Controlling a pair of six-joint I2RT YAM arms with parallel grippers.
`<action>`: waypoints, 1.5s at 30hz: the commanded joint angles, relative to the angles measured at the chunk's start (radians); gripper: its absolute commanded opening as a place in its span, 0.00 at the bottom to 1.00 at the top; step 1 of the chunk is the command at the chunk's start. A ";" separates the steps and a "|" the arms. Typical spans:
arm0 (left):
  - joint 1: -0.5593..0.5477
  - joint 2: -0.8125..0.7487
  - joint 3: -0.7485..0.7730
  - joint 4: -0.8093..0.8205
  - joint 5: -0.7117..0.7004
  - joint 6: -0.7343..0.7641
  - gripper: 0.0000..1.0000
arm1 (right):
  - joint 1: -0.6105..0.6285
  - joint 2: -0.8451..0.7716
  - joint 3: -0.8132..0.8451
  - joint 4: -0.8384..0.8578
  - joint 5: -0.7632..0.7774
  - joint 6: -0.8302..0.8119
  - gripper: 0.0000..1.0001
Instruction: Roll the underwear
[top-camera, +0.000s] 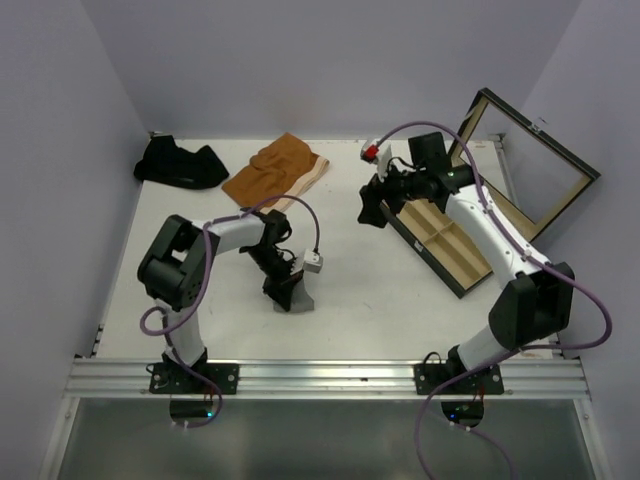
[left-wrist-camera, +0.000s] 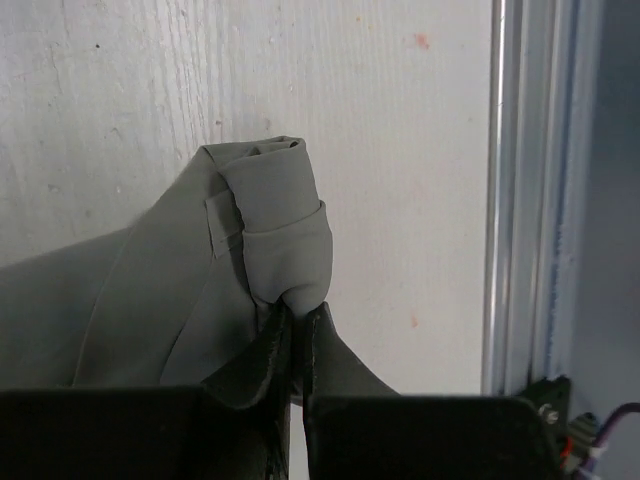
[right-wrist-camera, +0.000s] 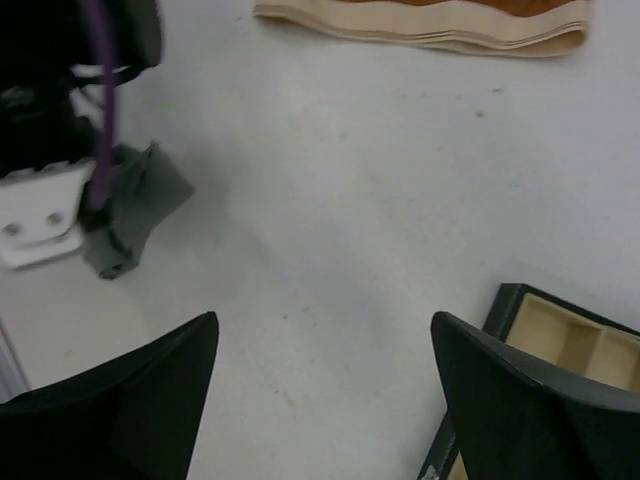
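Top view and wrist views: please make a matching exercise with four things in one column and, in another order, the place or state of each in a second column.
1. grey briefs
2. orange briefs
3. black briefs
4. right gripper

a. open, holding nothing
b. heaped in the far left corner of the table
c. partly rolled, pinched by the left gripper
d. lying unrolled at the far middle of the table

Pairs: 1-c, 2-d, 3-b, 4-a
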 joint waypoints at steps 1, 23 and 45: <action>0.011 0.180 0.027 -0.033 -0.030 -0.008 0.00 | 0.067 -0.089 -0.077 -0.112 -0.226 -0.101 0.83; 0.071 0.393 0.132 -0.043 0.021 -0.052 0.07 | 0.725 0.096 -0.392 0.332 0.057 -0.254 0.45; 0.073 0.370 0.095 -0.011 0.007 -0.049 0.11 | 0.739 0.127 -0.418 0.388 0.154 -0.277 0.43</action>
